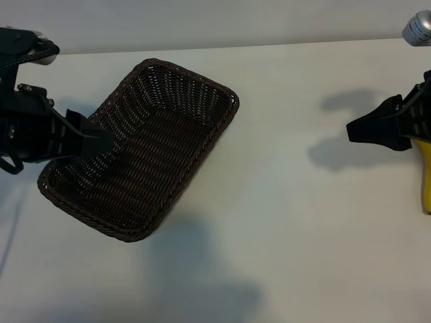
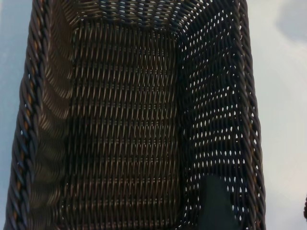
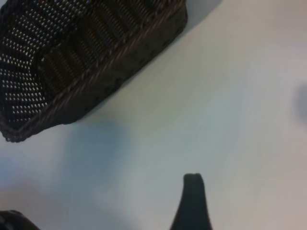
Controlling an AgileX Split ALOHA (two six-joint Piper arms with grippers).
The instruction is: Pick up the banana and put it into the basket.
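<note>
A: White tabletop (image 1: 283, 202) filled the exterior view. Where was the basket (image 1: 145, 148)?

B: At 9 o'clock, lying diagonally, 1 short end toward 12, nothing inside it.

A: Left gripper (image 1: 101, 138)?

B: Over the basket's 9 o'clock rim, jaws parted, 1 fingertip (image 2: 216, 203) above the inside. Nothing was held.

A: The banana (image 1: 426, 182)?

B: At the 3 o'clock edge, mostly hidden beneath the right arm, well apart from the basket.

A: Right gripper (image 1: 360, 129)?

B: Beside the banana, pointing toward 9, jaws spread, clasping nothing; 1 fingertip (image 3: 193, 201) over bare table.
</note>
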